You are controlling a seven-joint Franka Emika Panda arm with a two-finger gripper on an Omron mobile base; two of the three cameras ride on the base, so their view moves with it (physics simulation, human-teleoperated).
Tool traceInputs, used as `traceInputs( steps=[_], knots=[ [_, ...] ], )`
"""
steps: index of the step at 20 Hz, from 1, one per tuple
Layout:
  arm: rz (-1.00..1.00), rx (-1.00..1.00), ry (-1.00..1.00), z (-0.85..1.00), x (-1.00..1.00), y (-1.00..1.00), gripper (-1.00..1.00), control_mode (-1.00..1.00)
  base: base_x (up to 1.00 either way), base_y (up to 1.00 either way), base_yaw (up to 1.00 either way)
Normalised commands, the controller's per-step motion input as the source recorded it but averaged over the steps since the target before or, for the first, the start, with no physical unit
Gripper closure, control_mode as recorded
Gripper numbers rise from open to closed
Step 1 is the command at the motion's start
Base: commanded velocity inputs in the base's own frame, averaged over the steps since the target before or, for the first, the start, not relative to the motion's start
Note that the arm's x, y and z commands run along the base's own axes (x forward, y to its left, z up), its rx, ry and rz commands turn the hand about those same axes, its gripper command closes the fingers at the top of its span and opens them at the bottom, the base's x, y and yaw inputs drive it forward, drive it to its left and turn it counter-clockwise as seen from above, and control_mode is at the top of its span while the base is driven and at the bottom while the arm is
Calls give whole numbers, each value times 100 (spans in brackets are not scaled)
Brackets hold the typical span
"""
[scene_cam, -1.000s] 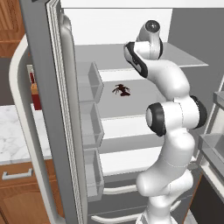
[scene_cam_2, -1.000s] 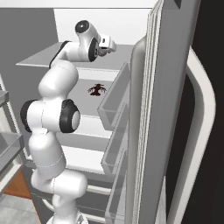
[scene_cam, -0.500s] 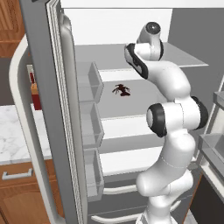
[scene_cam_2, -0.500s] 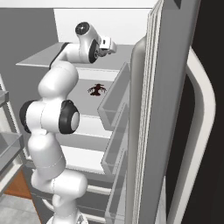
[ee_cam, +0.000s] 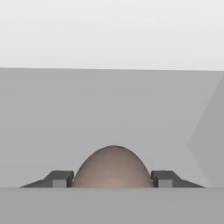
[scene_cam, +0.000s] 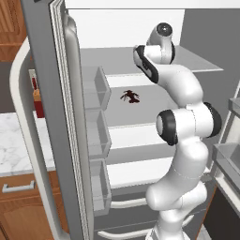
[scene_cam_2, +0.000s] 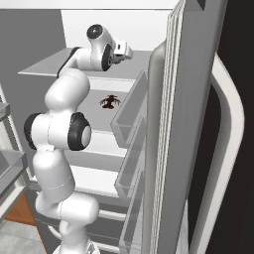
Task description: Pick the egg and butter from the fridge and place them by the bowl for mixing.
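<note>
The fridge (scene_cam: 140, 51) stands open with its white shelves in front of the base, clear door bins (scene_cam: 96, 136) hang on the left door, and the white arm (scene_cam: 187, 126) reaches up to the upper shelf. On the shelf below the hand lies a dark red-brown spiky item (scene_cam: 130, 96), well apart from the arm. In the hand view the gripper (ee_cam: 113, 181) has its two dark fingertips (ee_cam: 59, 179) close on both sides of the egg (ee_cam: 113, 168), so it seems to grip the egg, with the grey shelf and white back wall behind.

The arm's wrist (scene_cam: 161, 44) seems to stay still inside the fridge (scene_cam: 140, 70).
</note>
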Motion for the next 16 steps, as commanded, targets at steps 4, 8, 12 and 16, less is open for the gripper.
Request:
traceInputs(
  steps=[4, 8, 12, 16],
  knots=[
    [0, 6, -3, -31, -27, 0, 100, -100, 0, 0, 0],
    [0, 3, -15, -35, -63, 3, 100, -100, 0, 0, 0],
    [0, 2, -14, -27, -78, 5, 100, -100, 0, 0, 0],
    [0, 9, -1, -6, -70, 3, 100, -100, 0, 0, 0]
  ],
)
